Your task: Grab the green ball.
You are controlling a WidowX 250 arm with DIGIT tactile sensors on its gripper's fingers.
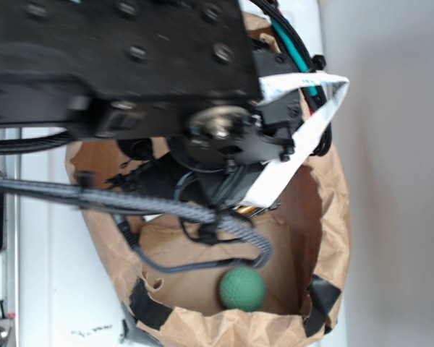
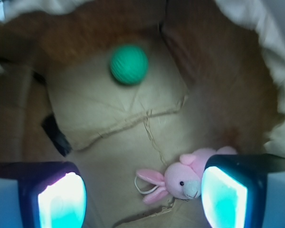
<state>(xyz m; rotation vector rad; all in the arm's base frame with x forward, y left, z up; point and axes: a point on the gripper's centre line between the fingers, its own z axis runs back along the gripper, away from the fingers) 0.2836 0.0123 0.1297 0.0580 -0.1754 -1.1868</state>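
Observation:
The green ball [image 2: 128,64] lies on the floor of a brown paper bag [image 2: 213,80], toward the top of the wrist view. From outside, the green ball [image 1: 242,289] shows near the bag's lower rim, below the arm. My gripper [image 2: 142,202] hangs above the bag floor, open, with nothing between its two glowing pads [image 2: 61,202]. The ball is well ahead of the fingertips and apart from them. In the exterior view the arm's black body hides the gripper itself.
A pink plush bunny [image 2: 183,180] lies on the bag floor just inside the right pad. The paper bag [image 1: 325,210] has crumpled walls all round and black tape patches [image 1: 148,303]. A braided cable [image 1: 130,199] crosses the bag's mouth.

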